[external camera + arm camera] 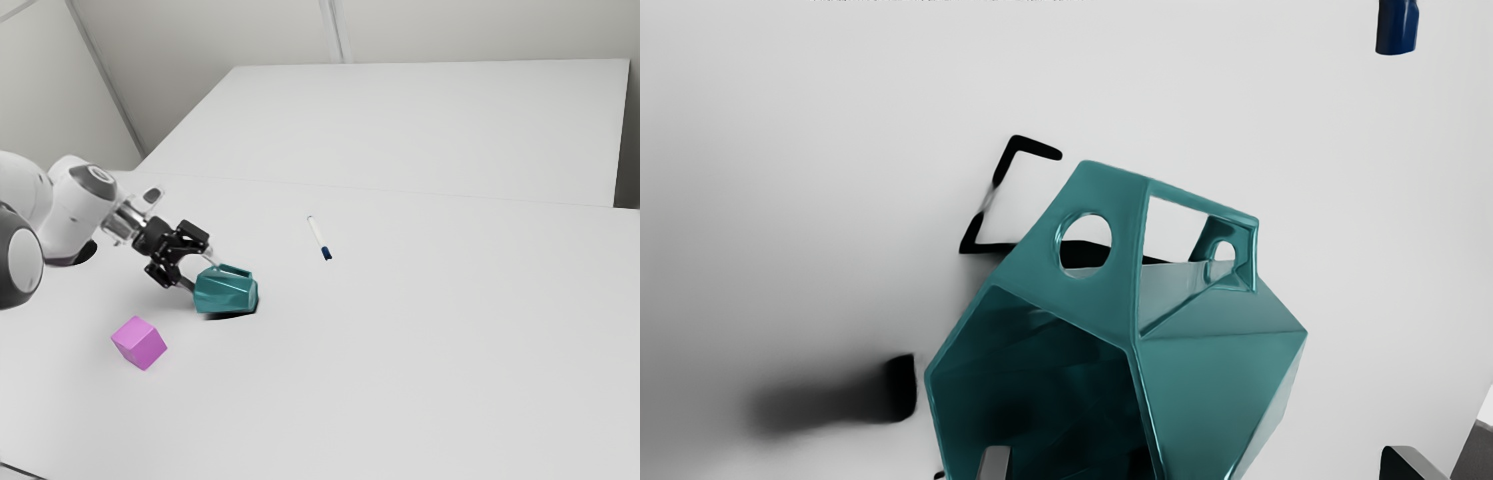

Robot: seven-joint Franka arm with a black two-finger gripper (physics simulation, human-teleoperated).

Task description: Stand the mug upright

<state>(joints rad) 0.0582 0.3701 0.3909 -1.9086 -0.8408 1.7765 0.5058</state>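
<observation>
The teal faceted mug (225,291) lies on its side on the table, its mouth facing the gripper (201,272) and its handle on the upper side. In the exterior view the gripper is close by the mouth. In the wrist view the mug (1213,387) shows its dark interior, and the gripper (1201,463) stands open with its fingers wide apart. One fingertip (995,465) overlaps the mouth; the other (1406,463) is out beyond the mug's outer wall. Whether the first is inside the mug I cannot tell.
A pink cube (140,343) rests on the white table (420,370), near the mug on the arm's side. Farther off lies a white marker (318,236) with a blue end, and that blue end (1397,27) is also in the wrist view.
</observation>
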